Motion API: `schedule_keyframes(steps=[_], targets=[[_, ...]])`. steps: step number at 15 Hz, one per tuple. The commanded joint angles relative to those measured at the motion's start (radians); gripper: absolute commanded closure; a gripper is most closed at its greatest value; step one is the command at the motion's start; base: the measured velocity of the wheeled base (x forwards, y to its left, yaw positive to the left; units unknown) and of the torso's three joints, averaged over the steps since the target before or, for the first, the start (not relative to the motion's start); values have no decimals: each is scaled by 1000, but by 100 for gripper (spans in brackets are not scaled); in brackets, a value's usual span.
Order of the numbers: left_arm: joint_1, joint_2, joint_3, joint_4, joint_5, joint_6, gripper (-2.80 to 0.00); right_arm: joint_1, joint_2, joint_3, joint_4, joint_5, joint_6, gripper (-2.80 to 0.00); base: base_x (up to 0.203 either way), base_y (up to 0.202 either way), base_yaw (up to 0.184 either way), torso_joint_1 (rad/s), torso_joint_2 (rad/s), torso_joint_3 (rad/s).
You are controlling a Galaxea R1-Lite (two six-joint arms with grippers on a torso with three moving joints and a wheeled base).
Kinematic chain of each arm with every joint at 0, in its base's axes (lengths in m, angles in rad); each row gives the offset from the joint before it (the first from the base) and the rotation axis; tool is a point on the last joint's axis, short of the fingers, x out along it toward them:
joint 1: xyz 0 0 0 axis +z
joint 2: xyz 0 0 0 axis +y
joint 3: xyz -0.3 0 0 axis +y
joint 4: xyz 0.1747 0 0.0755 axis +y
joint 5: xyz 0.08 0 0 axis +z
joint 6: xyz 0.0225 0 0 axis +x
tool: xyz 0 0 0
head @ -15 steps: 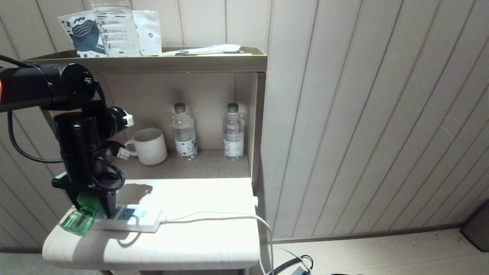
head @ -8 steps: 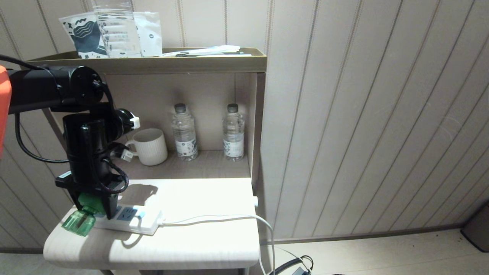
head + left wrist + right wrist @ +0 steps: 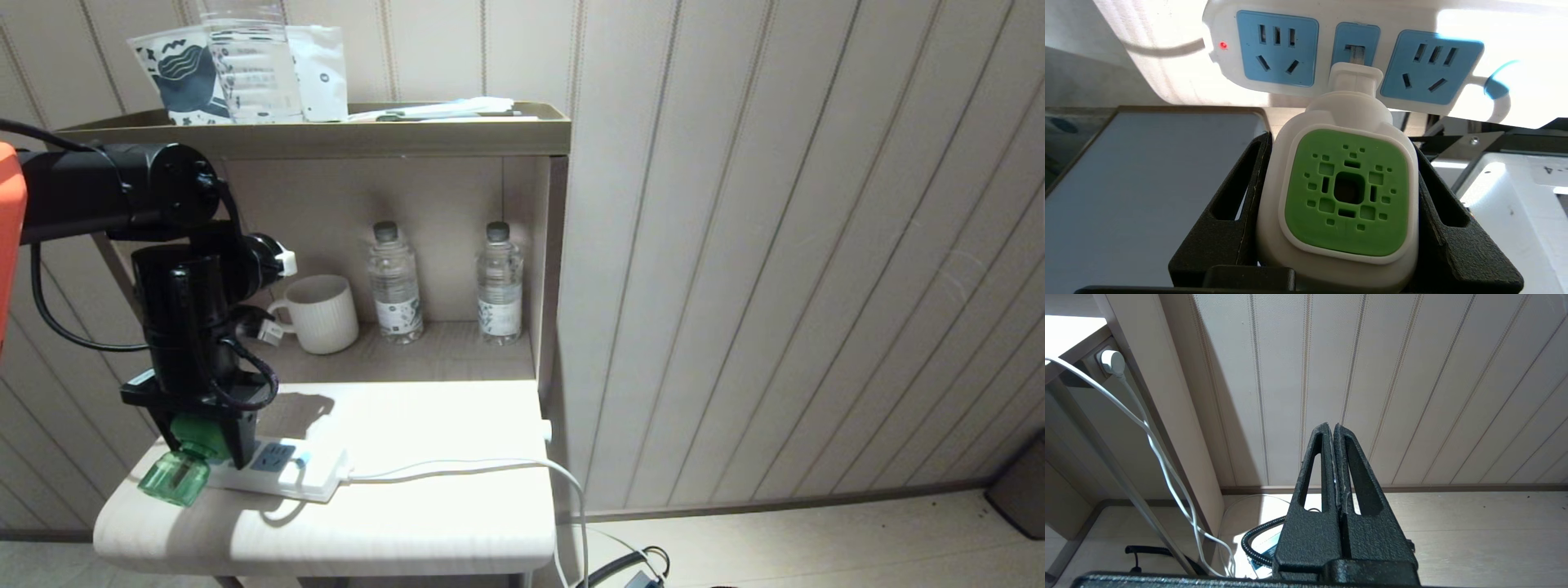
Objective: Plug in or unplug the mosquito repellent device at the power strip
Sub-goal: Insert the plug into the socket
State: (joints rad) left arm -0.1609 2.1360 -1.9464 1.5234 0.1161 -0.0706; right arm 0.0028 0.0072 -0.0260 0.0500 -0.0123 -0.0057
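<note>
Gripping the mosquito repellent device (image 3: 1345,196) at the power strip (image 3: 282,469) on the counter (image 3: 424,506), the left gripper (image 3: 200,445) has jaws clamped on its white head. Whether it is going in or coming out I cannot tell; either way the next move needs a straight line along the prongs. Only the left wrist view shows the plug at the middle blue face; the head view adds the green bottle overhanging the strip's end. The right gripper (image 3: 1336,457) hangs with jaws together near the floor.
</note>
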Motion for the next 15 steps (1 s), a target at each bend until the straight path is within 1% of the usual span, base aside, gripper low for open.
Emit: schedule_keyframes(steps=[1, 4, 6, 7, 15], targets=[[2, 7, 0, 4, -44, -1, 0, 0, 0, 0, 1, 0, 0, 0, 0, 0, 0, 0, 0, 0], [9, 5, 0, 1, -76, -1, 0, 0, 0, 0, 1, 0, 0, 0, 0, 0, 0, 0, 0, 0], [17, 10, 0, -9, -78, -3, 0, 0, 0, 0, 1, 0, 0, 0, 0, 0, 0, 0, 0, 0], [18, 10, 0, -10, -78, -3, -280, 0, 0, 0, 1, 0, 0, 0, 0, 0, 0, 0, 0, 0], [24, 15, 0, -26, -79, 5, -280, 0, 0, 0, 1, 0, 0, 0, 0, 0, 0, 0, 0, 0]])
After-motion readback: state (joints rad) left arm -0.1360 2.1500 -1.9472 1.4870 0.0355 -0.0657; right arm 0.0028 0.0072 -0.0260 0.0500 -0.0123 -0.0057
